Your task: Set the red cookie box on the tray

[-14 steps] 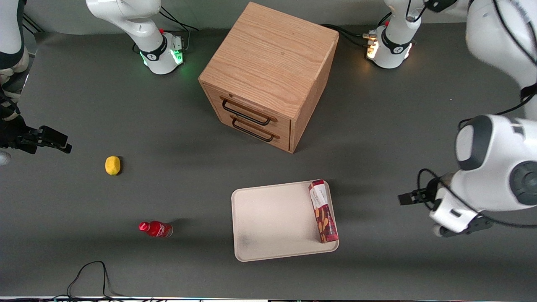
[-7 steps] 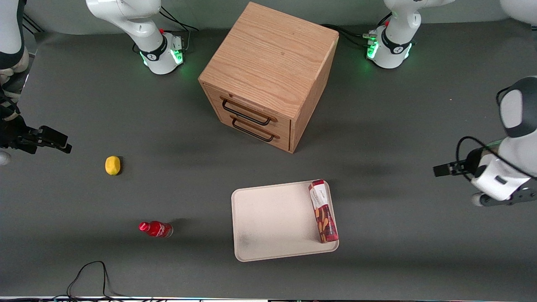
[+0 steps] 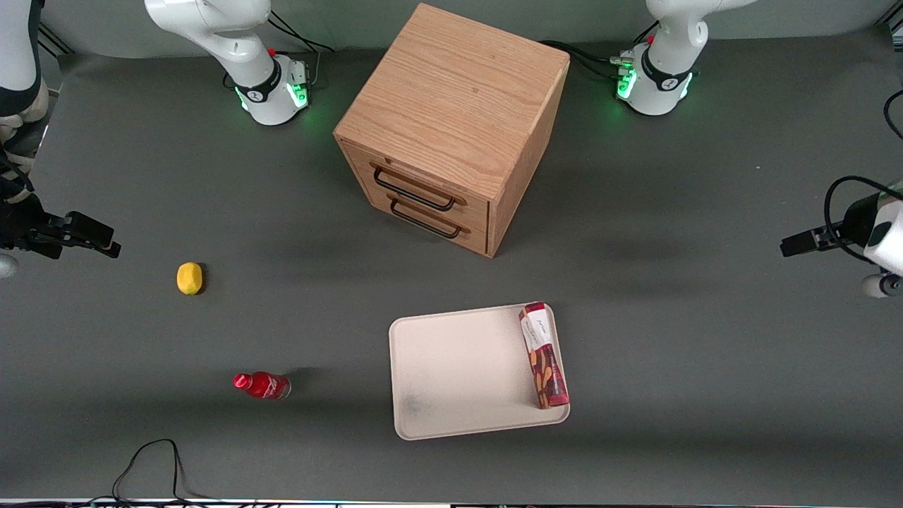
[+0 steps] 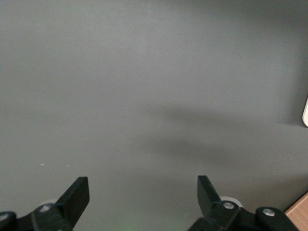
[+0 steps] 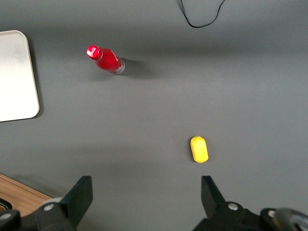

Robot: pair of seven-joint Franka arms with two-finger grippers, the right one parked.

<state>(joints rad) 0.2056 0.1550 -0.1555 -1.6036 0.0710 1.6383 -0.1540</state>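
Pincer (image 4: 139,195) spread, empty, above bare table, well apart from red cookie box (image 3: 543,355) on tray (image 3: 451,374)

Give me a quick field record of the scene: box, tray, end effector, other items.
box: lying flat on the tray, along its edge toward the working arm
tray: cream, otherwise bare
end effector: open, holding nothing, apart from the tray at the working arm's end of the table
cabinet: both drawers shut
other items: red bottle, yellow fruit

I can't read any text: the red cookie box (image 3: 543,355) has a white label, but its print is illegible.
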